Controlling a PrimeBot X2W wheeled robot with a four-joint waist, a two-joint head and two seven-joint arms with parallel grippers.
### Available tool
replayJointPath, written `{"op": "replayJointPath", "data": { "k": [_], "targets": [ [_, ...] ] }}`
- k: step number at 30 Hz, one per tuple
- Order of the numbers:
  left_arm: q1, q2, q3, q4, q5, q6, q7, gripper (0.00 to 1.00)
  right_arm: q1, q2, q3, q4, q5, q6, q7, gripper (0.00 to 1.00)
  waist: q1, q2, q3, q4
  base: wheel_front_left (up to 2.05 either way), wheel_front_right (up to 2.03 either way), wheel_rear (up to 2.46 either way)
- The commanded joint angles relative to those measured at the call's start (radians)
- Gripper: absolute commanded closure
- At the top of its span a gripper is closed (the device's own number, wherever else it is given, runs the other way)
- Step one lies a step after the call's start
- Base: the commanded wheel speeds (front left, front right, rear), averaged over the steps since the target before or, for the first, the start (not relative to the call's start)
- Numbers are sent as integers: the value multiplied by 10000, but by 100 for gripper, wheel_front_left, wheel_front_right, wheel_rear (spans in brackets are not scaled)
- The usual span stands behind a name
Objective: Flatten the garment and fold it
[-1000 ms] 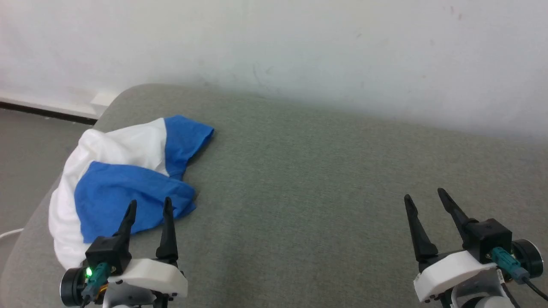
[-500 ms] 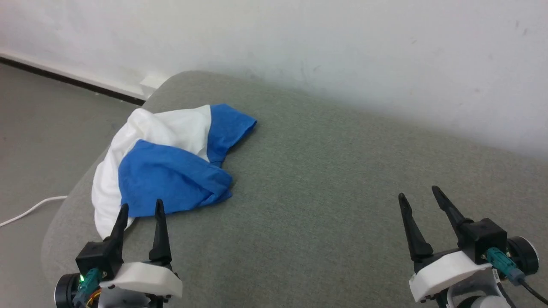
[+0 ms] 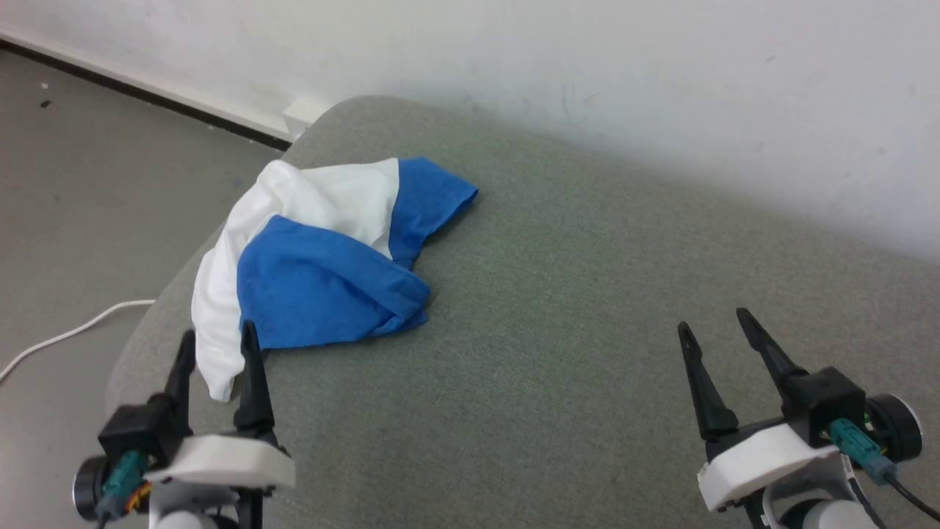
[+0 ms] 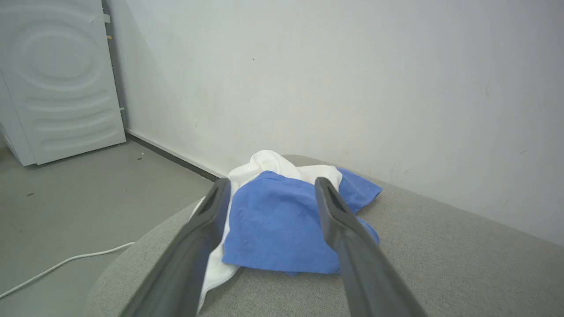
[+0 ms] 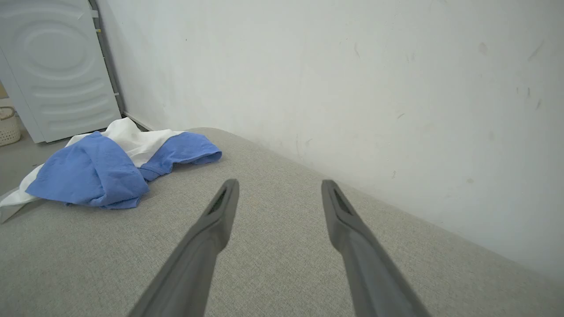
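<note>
Both the dark 2-finger left gripper (image 3: pixel 219 330) and right gripper (image 3: pixel 712 319) stand spread and empty; the crumpled white-and-blue cloth shirt (image 3: pixel 323 286), upper left of the head view on the grey fabric cushion (image 3: pixel 587 294), should handle light and limp: pinch its white hem.

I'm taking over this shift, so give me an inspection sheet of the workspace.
Surface: grey fabric top, rounded corner.
Job's things: garment crumpled in a heap near the left corner, unfolded.
Clutter: nothing seen.
Grippers: left pincer open, empty, pointing at the garment; right pincer open, empty, over the grey fabric top.
Cables: white cable on the grey floor; black lead at the right wrist.
Surroundings: white wall, grey floor, white appliance.
</note>
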Motion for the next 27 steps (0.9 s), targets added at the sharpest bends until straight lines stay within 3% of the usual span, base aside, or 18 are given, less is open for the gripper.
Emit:
{"op": "replayJointPath", "data": {
  "k": [1, 9, 15, 21, 27],
  "targets": [
    [-302, -16, 92, -25, -18, -89, -107, 0, -160, 24, 55, -90, -63, -8, 50, 0, 1, -1, 146, 53, 0, 0, 0],
    [-2139, 291, 731, 325, -206, -486, -274, 0, -454, 25, 222, -413, -411, -8, 380, 0, 0, -1, 884, -368, 0, 0, 0],
    [-4127, 1022, 1074, 1743, -559, -746, -303, 0, -863, -172, 381, -722, -578, -9, 729, 0, 0, -1, 1927, -1078, 0, 0, 0],
    [-6192, 2055, 909, 4503, -1336, -1162, 1365, 0, -1185, -399, 402, -916, -584, -9, 978, 0, 0, -1, 2912, -1742, 0, 0, 0],
    [-7556, 2811, 450, 7194, -2449, -1341, 4080, 0, -1375, -376, 451, -897, -520, -9, 1047, 0, 0, -1, 3607, -2219, 0, 0, 0]
  ]
}}
